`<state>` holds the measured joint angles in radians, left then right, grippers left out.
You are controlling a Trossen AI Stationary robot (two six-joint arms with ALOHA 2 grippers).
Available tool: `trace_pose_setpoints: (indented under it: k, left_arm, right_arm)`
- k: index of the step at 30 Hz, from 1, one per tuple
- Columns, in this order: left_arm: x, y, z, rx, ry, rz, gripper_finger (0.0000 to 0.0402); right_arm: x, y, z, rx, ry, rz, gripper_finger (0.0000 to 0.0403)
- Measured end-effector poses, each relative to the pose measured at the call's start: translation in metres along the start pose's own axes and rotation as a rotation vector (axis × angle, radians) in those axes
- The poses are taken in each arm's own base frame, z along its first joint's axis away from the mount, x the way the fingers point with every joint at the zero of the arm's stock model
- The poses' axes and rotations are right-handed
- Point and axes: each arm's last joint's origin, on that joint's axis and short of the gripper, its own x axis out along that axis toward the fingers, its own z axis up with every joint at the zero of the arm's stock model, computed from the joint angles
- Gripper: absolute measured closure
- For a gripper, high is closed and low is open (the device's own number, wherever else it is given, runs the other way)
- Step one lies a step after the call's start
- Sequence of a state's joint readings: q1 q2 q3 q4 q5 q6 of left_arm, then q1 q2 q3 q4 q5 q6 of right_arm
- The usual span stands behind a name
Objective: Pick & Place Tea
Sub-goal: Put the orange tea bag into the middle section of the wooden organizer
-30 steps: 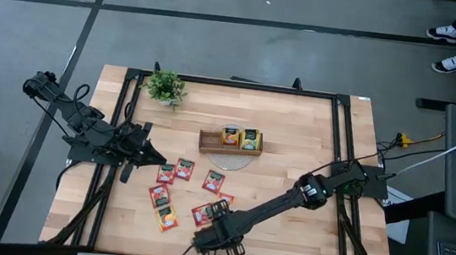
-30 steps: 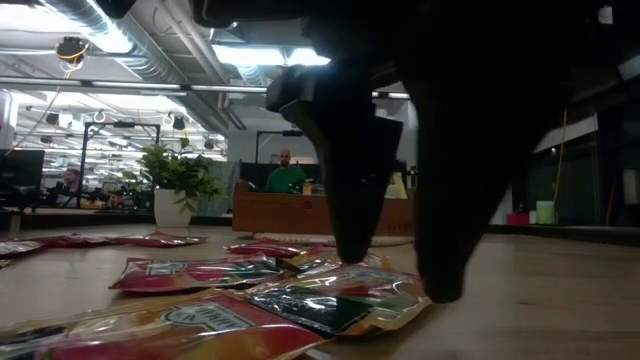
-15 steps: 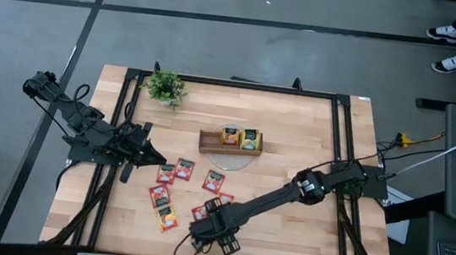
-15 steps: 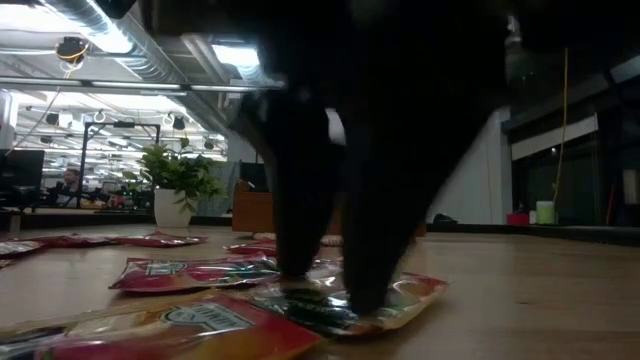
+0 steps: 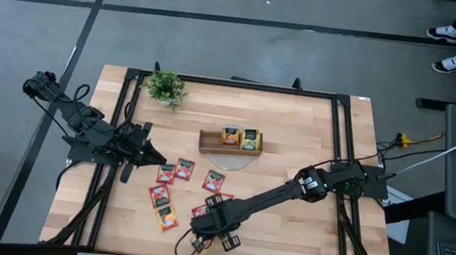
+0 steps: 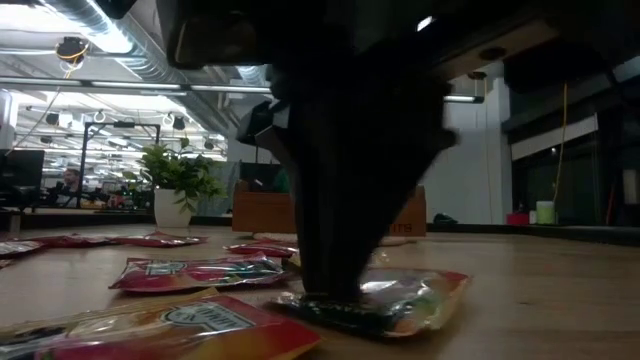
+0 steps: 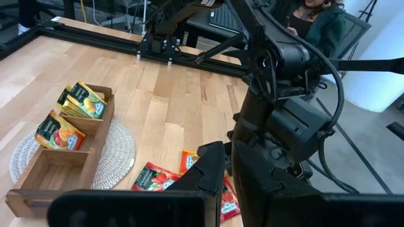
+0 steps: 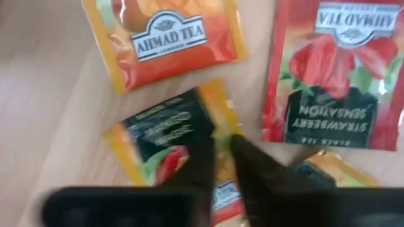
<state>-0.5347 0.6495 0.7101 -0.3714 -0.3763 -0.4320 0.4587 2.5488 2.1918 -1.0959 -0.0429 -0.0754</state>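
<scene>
Tea sachet is pinched by my right claw on the near surface; next I should lift it toward the tray.

Overhead view straight down, low view level across the table, both sharing scattered sachets.

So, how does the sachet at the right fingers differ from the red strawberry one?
The pinched sachet has an orange-yellow border; the strawberry sachet is red. The right fingers are shut on the pinched sachet; the strawberry sachet lies untouched. Both are on the table, with dark labels.
</scene>
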Motion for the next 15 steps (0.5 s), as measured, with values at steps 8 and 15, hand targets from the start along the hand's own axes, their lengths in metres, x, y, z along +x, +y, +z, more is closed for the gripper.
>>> trace_pose_setpoints:
  k: [8, 15]
  left_arm:
    - [0.0, 0.0006, 0.0003, 0.0, -0.011, 0.023, 0.0373]
    - [-0.0001, 0.0011, 0.0006, 0.0, -0.019, 0.04, 0.0373]
  right_arm:
    - [0.0009, 0.0018, 0.0027, -0.011, -0.028, 0.015, 0.0397]
    - [-0.0088, 0.0005, 0.0048, 0.053, -0.02, 0.014, 0.0398]
